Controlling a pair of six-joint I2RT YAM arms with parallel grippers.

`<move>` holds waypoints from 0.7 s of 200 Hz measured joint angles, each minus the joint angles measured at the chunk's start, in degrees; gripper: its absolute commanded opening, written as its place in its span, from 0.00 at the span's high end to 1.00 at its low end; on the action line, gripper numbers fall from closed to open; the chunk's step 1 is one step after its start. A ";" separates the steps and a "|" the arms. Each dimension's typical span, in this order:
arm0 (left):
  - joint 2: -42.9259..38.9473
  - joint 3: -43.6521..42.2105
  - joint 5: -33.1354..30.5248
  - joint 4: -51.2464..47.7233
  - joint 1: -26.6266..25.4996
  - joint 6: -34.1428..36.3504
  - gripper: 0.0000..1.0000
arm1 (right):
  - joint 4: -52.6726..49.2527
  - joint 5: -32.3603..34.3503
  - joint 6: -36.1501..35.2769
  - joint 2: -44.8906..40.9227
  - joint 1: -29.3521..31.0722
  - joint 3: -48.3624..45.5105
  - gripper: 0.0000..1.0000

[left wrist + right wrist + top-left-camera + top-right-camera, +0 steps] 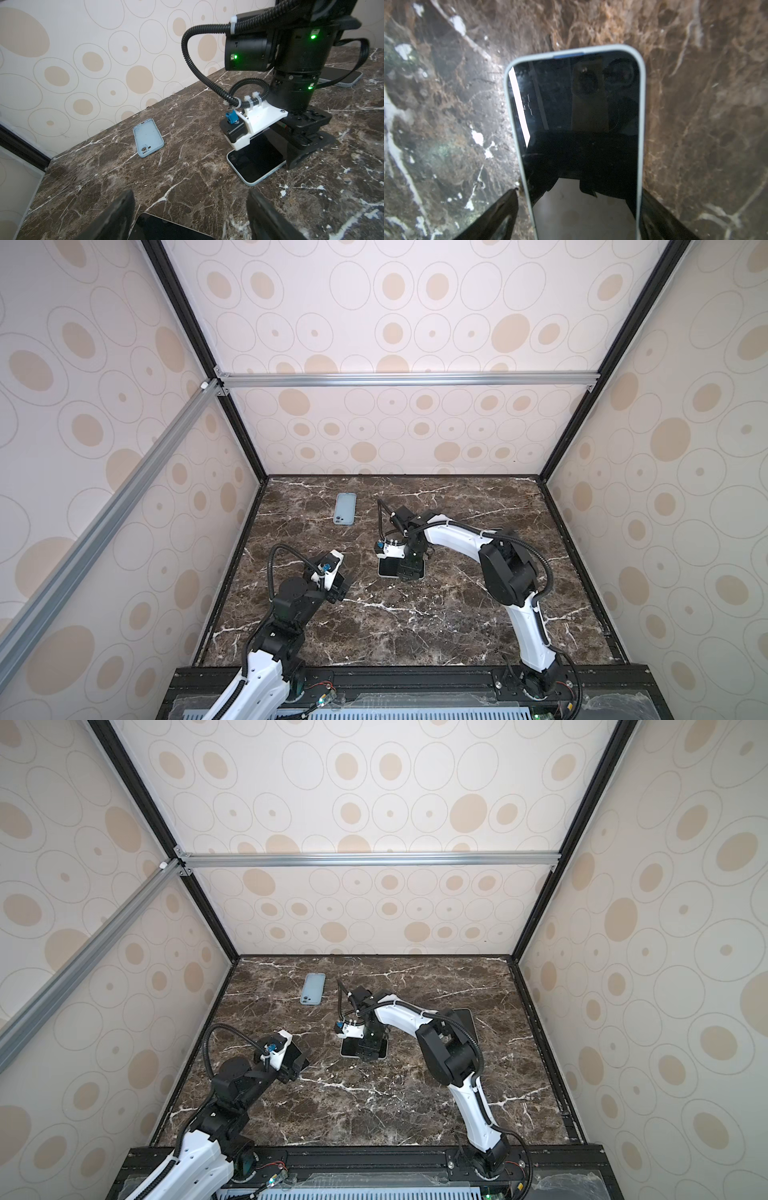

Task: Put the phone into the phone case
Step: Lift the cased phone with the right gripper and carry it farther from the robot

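Phone (577, 124) | flat on table (446, 104) | right hand (579, 191) straddling it, jaws wide

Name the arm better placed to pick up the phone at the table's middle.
Right. The right gripper is down over that phone, straddling its edges; the left gripper hangs open farther off.

The bench (415, 626) is dark brown marble veined with white. The phone case (345, 509) is pale blue. The phone (577, 124) has a black screen in a pale blue rim. The walls (374, 302) are cream, patterned with beige ovals in grey rings, and the arms (453, 537) are white and black.
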 measured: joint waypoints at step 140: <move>-0.26 -0.44 -0.22 1.03 0.00 0.00 0.16 | -0.76 1.95 0.04 0.74 0.28 1.20 0.20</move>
